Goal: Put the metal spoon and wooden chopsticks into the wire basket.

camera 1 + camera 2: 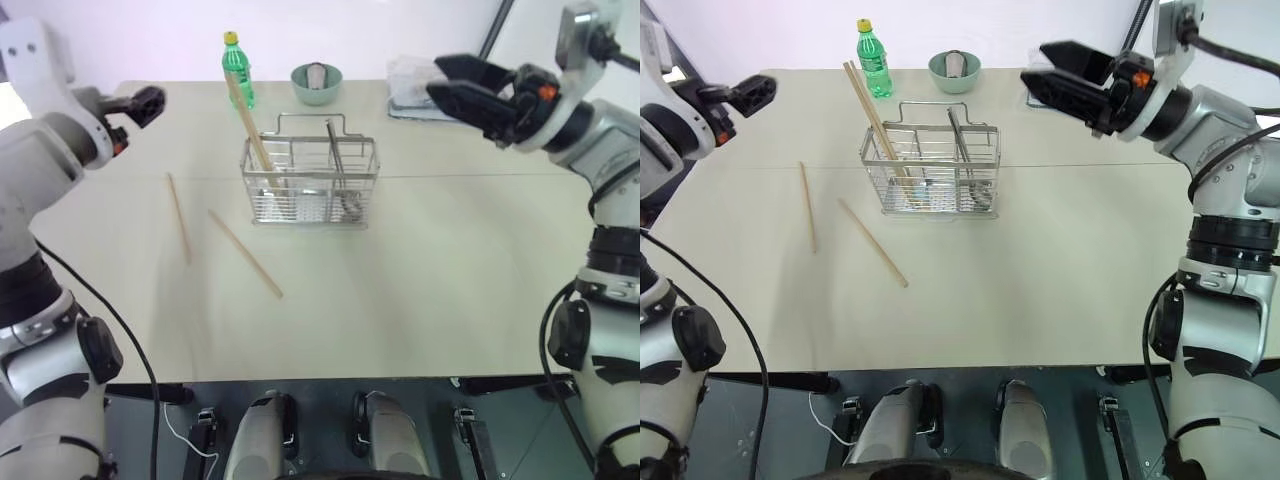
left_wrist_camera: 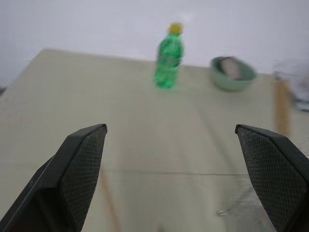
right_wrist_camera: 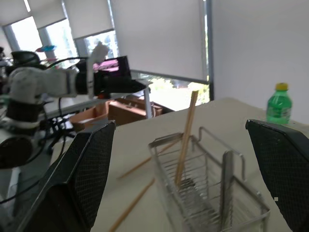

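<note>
**A:** Where do the task's things stand?

**B:** The rectangular silver wire-mesh basket (image 1: 310, 182) with its raised loop handle sits upright in the far middle of the pale table (image 1: 450, 290). The slim shiny metal spoon (image 1: 338, 165) stands in its right compartment, bowl down. Light-brown wooden chopsticks (image 1: 250, 125) lean out of the left compartment toward eleven o'clock. Two more plain wooden chopsticks lie flat on the table: one (image 1: 179, 217) at about nine o'clock from the basket, well apart from it, the other (image 1: 245, 253) at roughly seven o'clock, nearer. They are close to each other but not touching.

**A:** And the grippers?

**B:** The left gripper (image 1: 146, 102) is held above the table's far left edge, at about ten o'clock from the basket, released, fingers spread with nothing between them. The right gripper (image 1: 466, 88) hangs in the air at two o'clock, pointing toward the basket, jaws likewise wide and empty (the right wrist view looks between its fingers down onto the basket).

**A:** So which step is this?

**B:** I judge the spoon done and the chopsticks partly done. The two loose sticks remain. The next move likely calls for the left gripper to come down over a stick and pinch it cleanly off the flat surface, which could be fiddly with something so thin.

**A:** Anything else around?

**B:** A green plastic bottle (image 1: 237, 68) with a yellow cap and a round pale-green bowl (image 1: 316, 84) at twelve o'clock, behind the basket.
</note>
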